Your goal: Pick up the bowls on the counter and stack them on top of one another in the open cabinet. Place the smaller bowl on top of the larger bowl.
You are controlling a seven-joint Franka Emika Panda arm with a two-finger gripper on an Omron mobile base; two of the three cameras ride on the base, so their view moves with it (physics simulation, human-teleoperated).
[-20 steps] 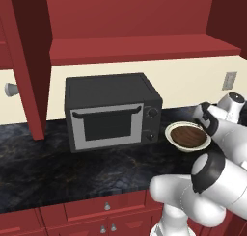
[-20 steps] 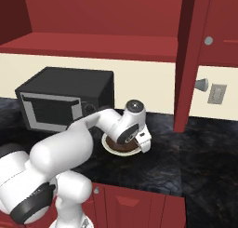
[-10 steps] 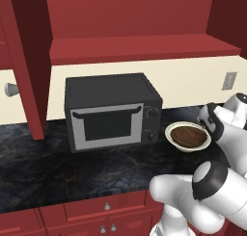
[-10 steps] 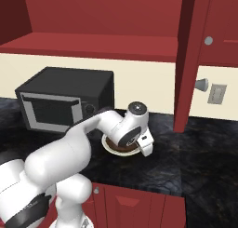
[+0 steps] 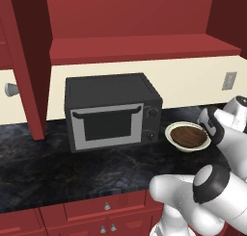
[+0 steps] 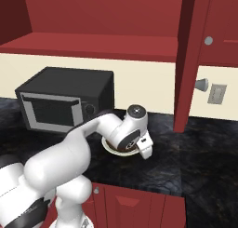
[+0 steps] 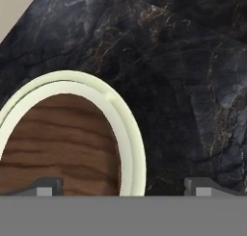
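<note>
The larger cream-white bowl (image 5: 170, 132) (image 6: 108, 147) (image 7: 126, 134) stands on the dark counter (image 5: 48, 172) (image 6: 200, 152) (image 7: 183, 61), just right of the microwave. The smaller dark brown bowl (image 5: 189, 136) (image 7: 62, 143) sits inside it. My gripper (image 5: 210, 129) (image 6: 141, 150) (image 7: 124, 188) hangs open low over the bowls' right side. One fingertip is over the brown inside, the other over bare counter, so the cream rim lies between them. The open cabinet's red shelf (image 5: 144, 47) (image 6: 93, 43) runs above the microwave.
A black microwave (image 5: 111, 112) (image 6: 65, 103) stands on the counter, close to the bowls' left. Open red cabinet doors hang at the left (image 5: 29, 52) and at the right (image 6: 204, 50). A wall outlet (image 5: 230, 81) (image 6: 216, 93) is behind the counter. Red drawers run below.
My hand has come down and slightly nearer to the bowls' right rim. The bowls and the microwave have not moved.
</note>
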